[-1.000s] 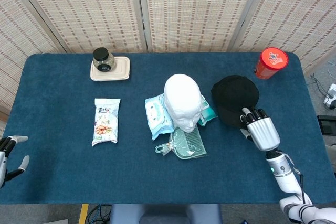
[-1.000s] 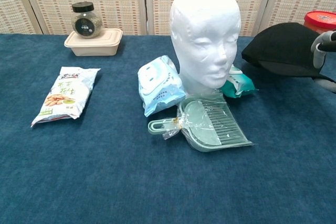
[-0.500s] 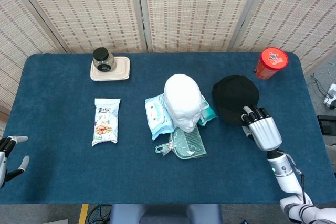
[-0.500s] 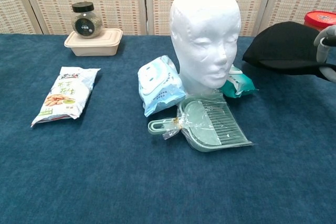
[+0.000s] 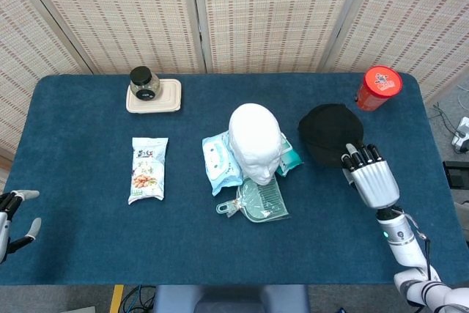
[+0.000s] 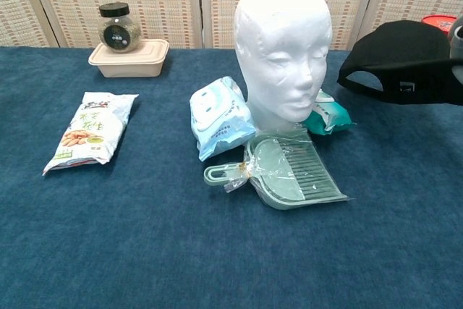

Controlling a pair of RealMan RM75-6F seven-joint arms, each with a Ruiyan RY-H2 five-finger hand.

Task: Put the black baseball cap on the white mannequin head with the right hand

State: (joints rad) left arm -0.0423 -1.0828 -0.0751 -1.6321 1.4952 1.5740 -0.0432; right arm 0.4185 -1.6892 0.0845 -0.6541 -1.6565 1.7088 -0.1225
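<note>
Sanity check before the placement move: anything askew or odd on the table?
Nothing spilled or damaged. The mannequin head stands upright but is crowded by wipe packs and a wrapped dustpan. The right hand holds the cap tilted, one edge still on the table.

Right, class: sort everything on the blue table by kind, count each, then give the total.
Headwear and stand: 2, black cap, mannequin head
Containers: 3, jar, tray, red canister
Packets: 3, snack bag, blue wipes, teal wipes
Dustpan set: 1
Total: 9
</note>
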